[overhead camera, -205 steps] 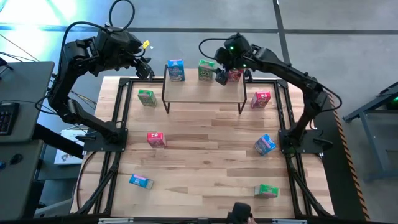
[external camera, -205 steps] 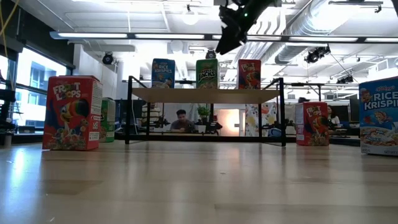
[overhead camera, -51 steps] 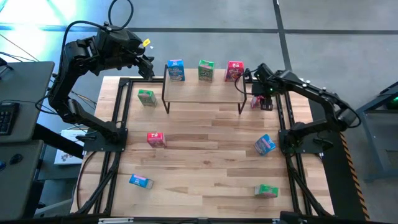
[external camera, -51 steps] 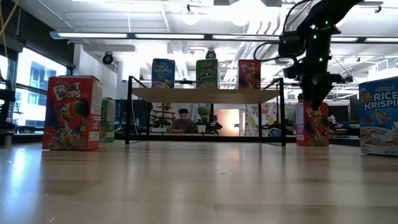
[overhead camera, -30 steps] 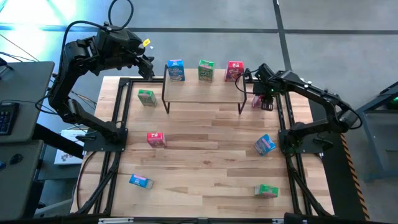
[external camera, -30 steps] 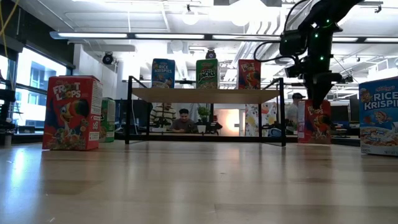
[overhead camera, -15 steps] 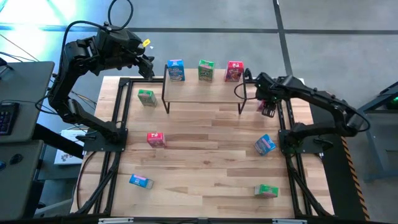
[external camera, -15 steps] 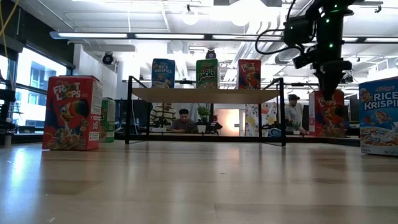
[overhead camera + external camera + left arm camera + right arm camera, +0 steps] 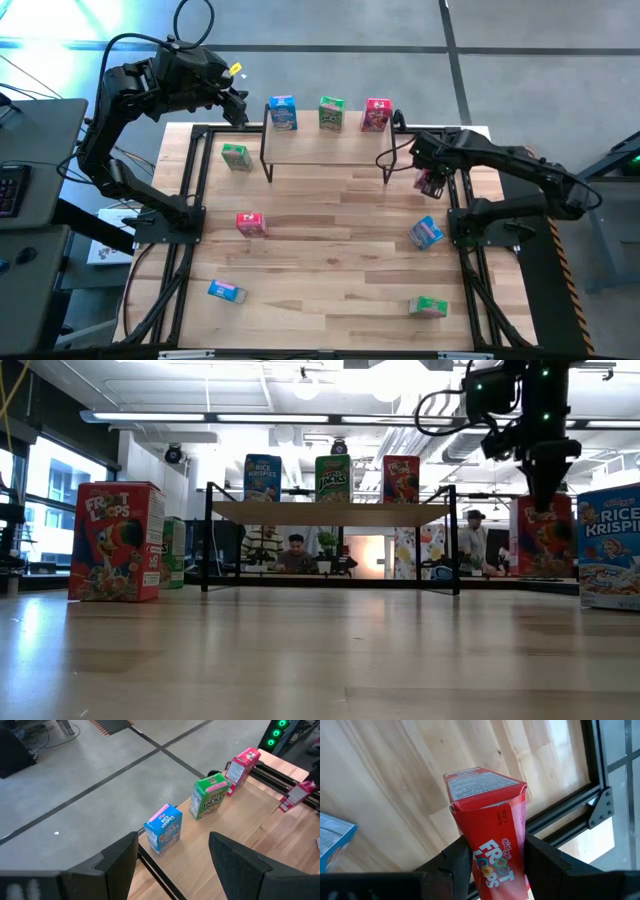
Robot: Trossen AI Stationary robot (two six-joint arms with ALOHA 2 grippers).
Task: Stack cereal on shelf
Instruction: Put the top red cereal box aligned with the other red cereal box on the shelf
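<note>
Currently the right gripper [image 9: 432,180] holds a red box [image 9: 492,840] clamped between its fingers, near the table's [image 9: 330,240] right edge, just beside the shelf's [image 9: 328,145] right end. The low view shows that box [image 9: 544,538] hanging upright below the gripper [image 9: 546,500], apparently lifted clear of the table, though the base is partly hidden.

The shelf carries three boxes along its far edge: blue [image 9: 283,113], green [image 9: 331,112], red [image 9: 377,114]. Five more remain on the table: green [image 9: 236,156], red [image 9: 250,223], blue [image 9: 227,291], blue [image 9: 425,232], green [image 9: 428,306].

The left gripper [image 9: 172,852] waits with fingers spread, above the table's far left corner, holding nothing.

Recommendations for the step in hand:
- Raise the box above plank height before travelling sideways; the black leg at the shelf's right end stands in the direct path.
- Set it down in front of the far row, or squarely on top of a standing box.
- Keep clear of the shelf's red box, which could topple.
- Release only once the base sits flat.
</note>
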